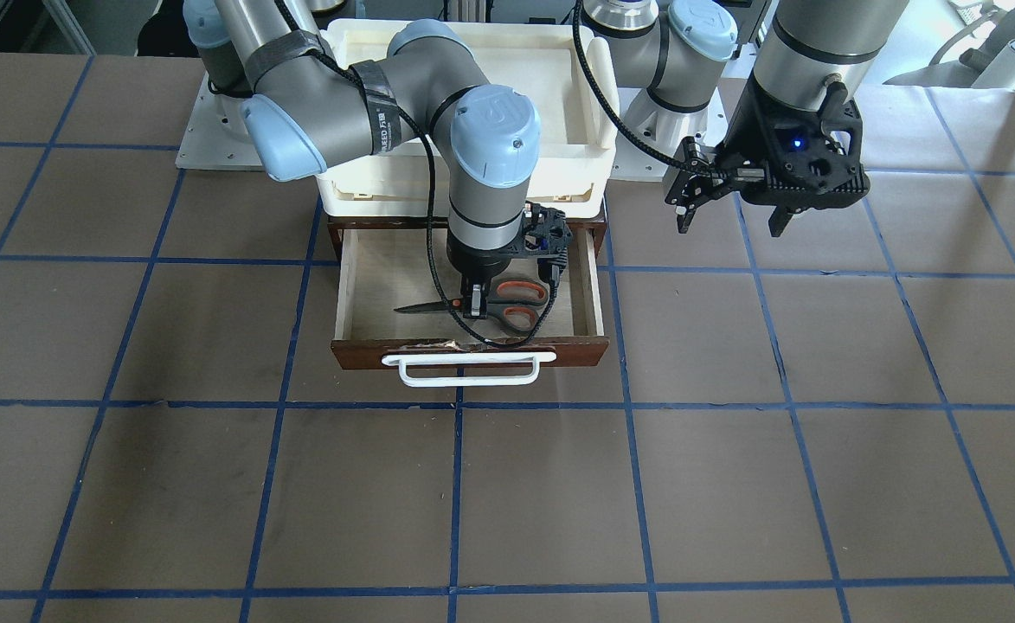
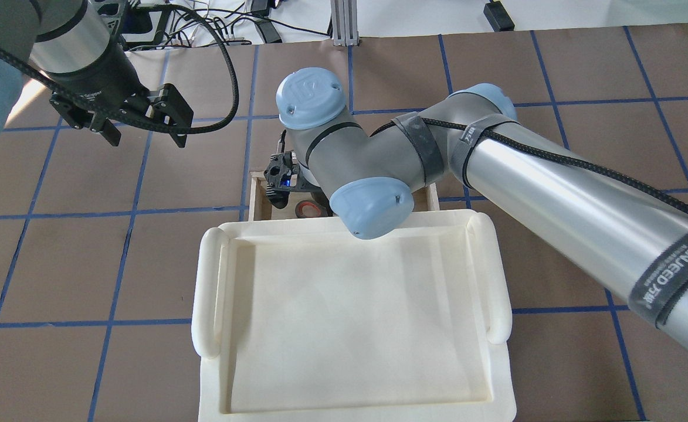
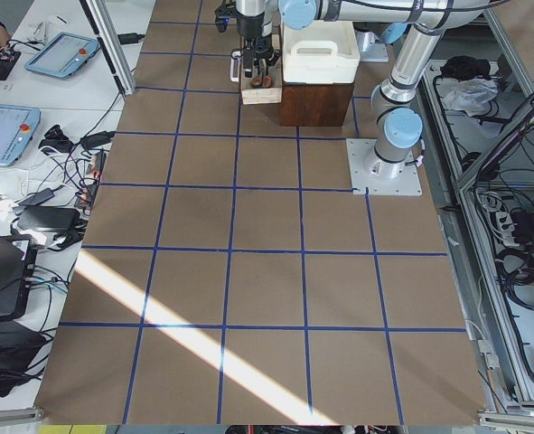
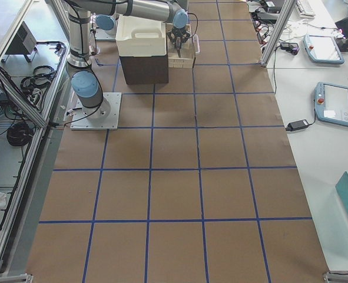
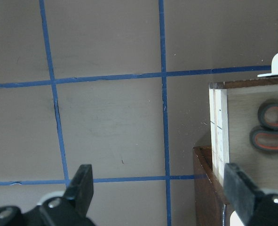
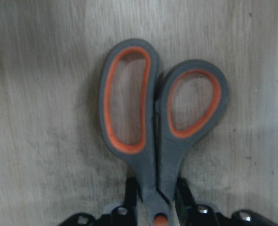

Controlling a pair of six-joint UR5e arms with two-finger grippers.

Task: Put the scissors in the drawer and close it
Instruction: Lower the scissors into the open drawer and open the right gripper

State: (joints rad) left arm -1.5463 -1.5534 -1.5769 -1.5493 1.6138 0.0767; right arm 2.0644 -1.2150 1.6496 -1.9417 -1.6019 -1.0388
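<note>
The scissors (image 1: 507, 308) are inside the open drawer (image 1: 578, 350), blades pointing to the front view's left and grey, orange-lined loops (image 6: 155, 155) towards its right. My right gripper (image 1: 475, 303) reaches down into the drawer and is shut on the scissors by the red pivot; its fingers (image 6: 130, 190) press both sides of the shank. The scissors are at or just above the plywood floor. My left gripper (image 1: 729, 227) is open and empty, hovering above the table beside the drawer (image 5: 218, 127); the loops (image 5: 273, 125) show in its wrist view. The white bar handle (image 1: 468, 369) is free.
A cream-white plastic tray (image 2: 209, 293) sits on top of the dark wood cabinet (image 3: 316, 104) that holds the drawer. The right arm's wrist (image 2: 367, 205) hangs over the tray's edge by the drawer. Brown table with blue grid lines (image 1: 507, 484) lies in front of the drawer.
</note>
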